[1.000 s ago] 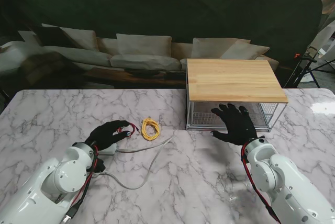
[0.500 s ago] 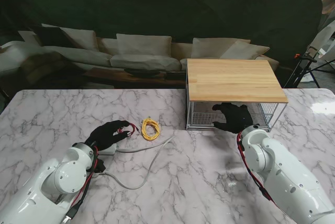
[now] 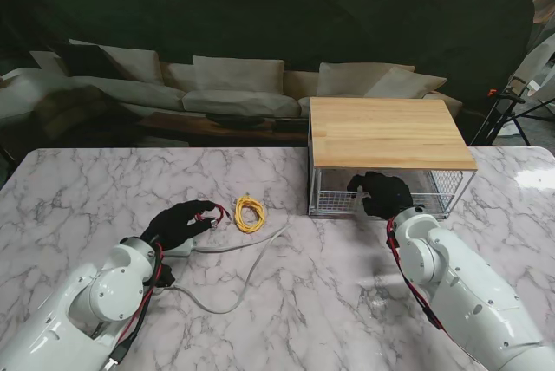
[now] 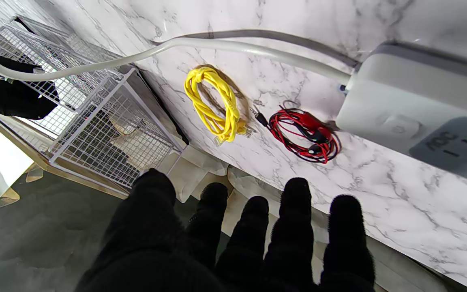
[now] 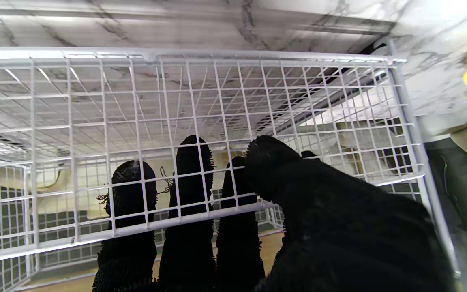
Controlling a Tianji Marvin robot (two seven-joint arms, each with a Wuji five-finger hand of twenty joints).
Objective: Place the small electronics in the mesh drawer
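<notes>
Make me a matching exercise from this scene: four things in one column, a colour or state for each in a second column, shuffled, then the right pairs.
Things:
1. coiled network cable
2. coiled earphone cable
3. power strip
4. right hand

Colour or state:
A. grey-white, with a thick pale cord
B. fingers hooked over the front rim of the mesh drawer
C. yellow
D. red and black

Pairs: 1-C, 2-D, 3-A, 4-B

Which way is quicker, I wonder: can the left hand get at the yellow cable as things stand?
Probably yes. The left hand is open, the yellow cable lies on bare marble just to its right, and only the red cable lies between them.
</notes>
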